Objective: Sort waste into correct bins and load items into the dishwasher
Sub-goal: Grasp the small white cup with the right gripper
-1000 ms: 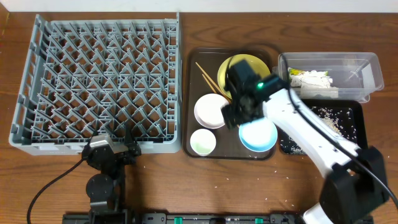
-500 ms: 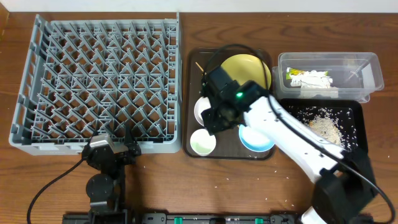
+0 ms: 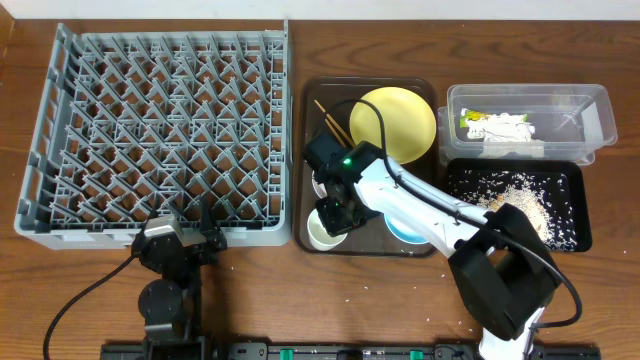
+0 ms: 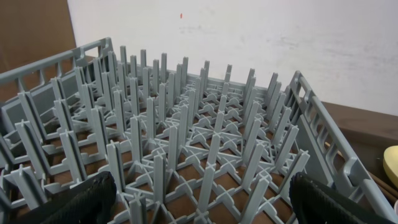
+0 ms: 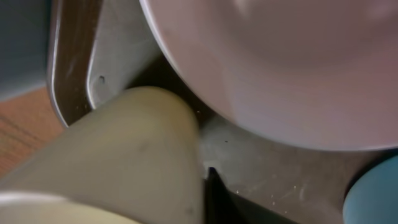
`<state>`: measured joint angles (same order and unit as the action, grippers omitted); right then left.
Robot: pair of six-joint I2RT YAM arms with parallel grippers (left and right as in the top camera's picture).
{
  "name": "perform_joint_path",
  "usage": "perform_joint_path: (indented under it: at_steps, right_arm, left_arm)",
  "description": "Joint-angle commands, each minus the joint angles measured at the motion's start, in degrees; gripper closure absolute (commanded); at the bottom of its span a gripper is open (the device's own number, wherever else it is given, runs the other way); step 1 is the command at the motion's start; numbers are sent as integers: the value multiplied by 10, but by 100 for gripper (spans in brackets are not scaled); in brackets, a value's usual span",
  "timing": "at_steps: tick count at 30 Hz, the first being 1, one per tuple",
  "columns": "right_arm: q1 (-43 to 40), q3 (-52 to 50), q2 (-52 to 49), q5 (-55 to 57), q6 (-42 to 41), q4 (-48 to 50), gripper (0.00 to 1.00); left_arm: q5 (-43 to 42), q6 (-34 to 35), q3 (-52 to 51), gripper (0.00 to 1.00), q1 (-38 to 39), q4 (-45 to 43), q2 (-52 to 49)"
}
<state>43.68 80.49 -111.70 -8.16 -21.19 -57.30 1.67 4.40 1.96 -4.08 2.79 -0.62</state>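
Observation:
My right gripper [image 3: 335, 213] is down over the small white cup [image 3: 318, 233] at the front left of the brown serving tray [image 3: 310, 100], shut on its wall. In the right wrist view one dark fingertip [image 5: 212, 194] presses the outside of the cup [image 5: 124, 155], beside the white bowl [image 5: 280, 62] and the light blue bowl [image 5: 374, 194]. The yellow plate [image 3: 395, 120] and chopsticks [image 3: 333, 122] lie at the tray's back. My left gripper [image 4: 199, 208] is open at the front edge of the grey dishwasher rack [image 3: 160, 130], holding nothing.
The clear tub [image 3: 600, 110] at the back right holds the wrapper and crumpled paper [image 3: 495, 128]. In front of it the black tray [image 3: 575, 240] holds rice scraps [image 3: 520, 205]. My right arm crosses the light blue bowl [image 3: 410, 233].
My right gripper swung left from over the bowls, dropped onto the small white cup and went from open to shut. The left arm has not moved.

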Motion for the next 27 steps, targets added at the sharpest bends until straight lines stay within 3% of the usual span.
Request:
perform_joint_path:
  at_steps: [1,17,27]
  right_arm:
    - [4,0,2,2,-2,-5,99]
    - [-10,-5,6,30,-2,-14,99]
    - [-62,-2,97,20,10,-18,99]
  left_arm:
    - [3,-7,-17,10,-2,12,3]
    - [3,-7,-17,10,-2,12,3]
    - [2,-7,-17,10,-2,12,3]
